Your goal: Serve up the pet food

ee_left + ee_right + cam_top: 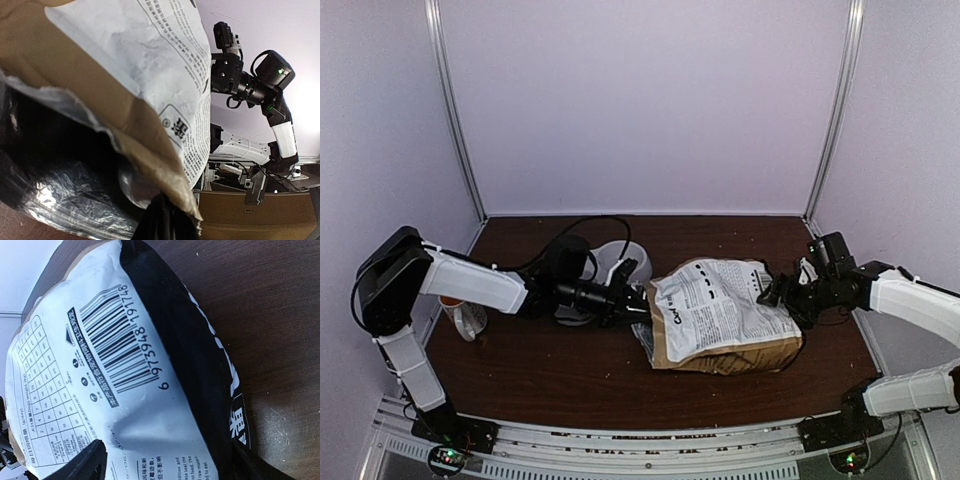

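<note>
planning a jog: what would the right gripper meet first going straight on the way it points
The dog food bag: its barcode end lies ahead between the right gripper's open fingers, seemingly close.

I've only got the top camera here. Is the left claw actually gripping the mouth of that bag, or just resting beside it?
Observer: Gripping. The left wrist view shows the left claw shut on the bag at its brown lip.
Operator: Any food visible inside?
Observer: None shows, only the crinkled silver lining and dark shadow.
Operator: And the right claw?
Observer: The right claw is open, its fingers astride the bag's end by the barcode.
</note>
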